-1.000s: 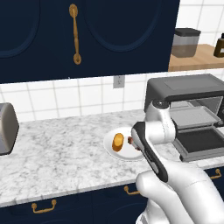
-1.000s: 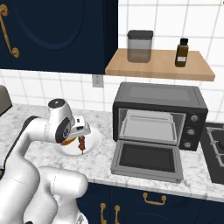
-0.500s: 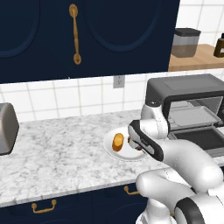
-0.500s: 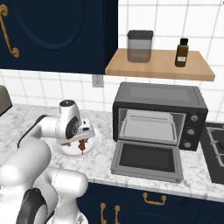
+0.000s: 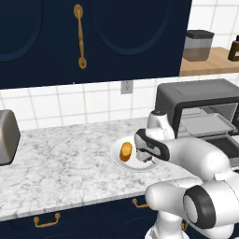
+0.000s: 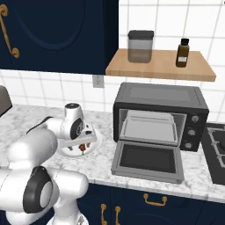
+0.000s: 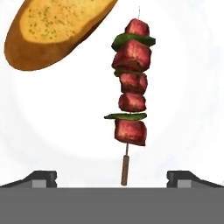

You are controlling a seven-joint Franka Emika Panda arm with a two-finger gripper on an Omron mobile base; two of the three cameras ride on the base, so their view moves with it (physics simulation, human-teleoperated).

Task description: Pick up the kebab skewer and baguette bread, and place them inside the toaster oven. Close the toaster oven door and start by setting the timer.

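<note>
My fingers [image 7: 112, 177] stood wide apart and empty, poised over the plate [image 7: 188, 100], one on either side of the skewer [image 7: 131, 94] handle without touching it. The baguette [image 7: 54, 28] lay beside the skewer on the same plate. The oven [image 6: 160, 115] sat nearby on the tabletop [image 5: 60, 172], its door [image 6: 148, 159] dropped open.
</note>
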